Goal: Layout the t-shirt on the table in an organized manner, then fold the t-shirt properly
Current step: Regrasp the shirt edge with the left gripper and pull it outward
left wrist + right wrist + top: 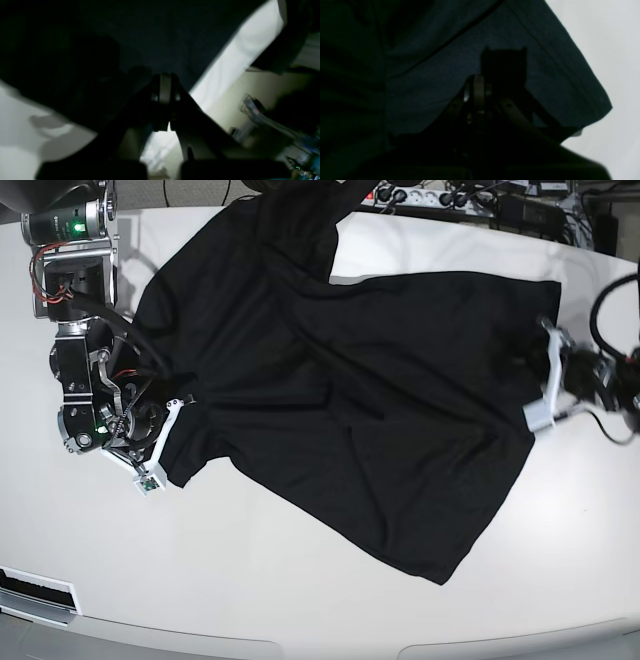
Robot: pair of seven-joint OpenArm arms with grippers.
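The black t-shirt lies spread and creased across the white table, and one part of it trails over the far edge. My right gripper is at the shirt's left sleeve. In the right wrist view the right gripper is shut on the dark fabric, with the sleeve hem to its right. My left gripper sits at the shirt's right edge. In the blurred left wrist view the left gripper is shut with the cloth at its tips.
A power strip and cables run along the table's far edge. My right arm's motor housing stands at the back left. Cables show beside the left arm. The table's front edge is near the shirt's lowest corner.
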